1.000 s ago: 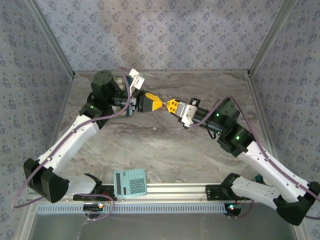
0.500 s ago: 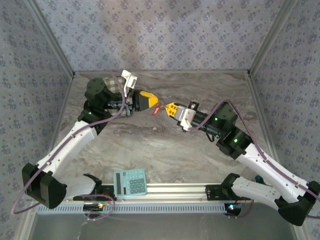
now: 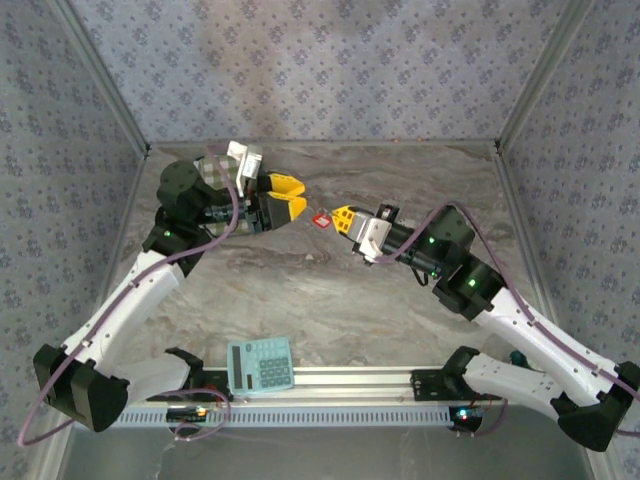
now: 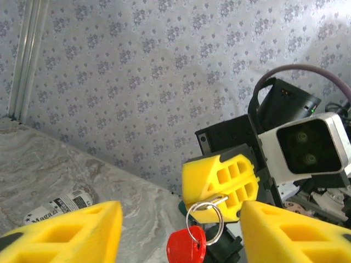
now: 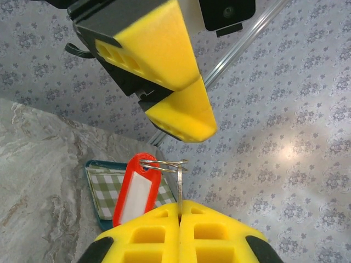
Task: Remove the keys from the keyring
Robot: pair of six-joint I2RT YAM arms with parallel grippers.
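Left gripper [image 3: 303, 196] wide open, empty, pointing right. Keys [image 3: 322, 219] just beyond its fingertips, between both grippers, red tag hanging down from keyring [image 4: 204, 222]. Right gripper [image 3: 342, 216] nearer, clamped on keys' metal end.

Lab test cell: patterned walls [image 3: 320, 70], aluminium frame [image 3: 340, 378], marble-look tabletop [image 3: 300, 300].

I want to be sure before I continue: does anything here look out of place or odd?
Mildly odd: the red key tag hangs in the air from the shut right gripper, while the open left gripper holds nothing. The teal calculator seems to lie partly over the metal rail at the near edge.
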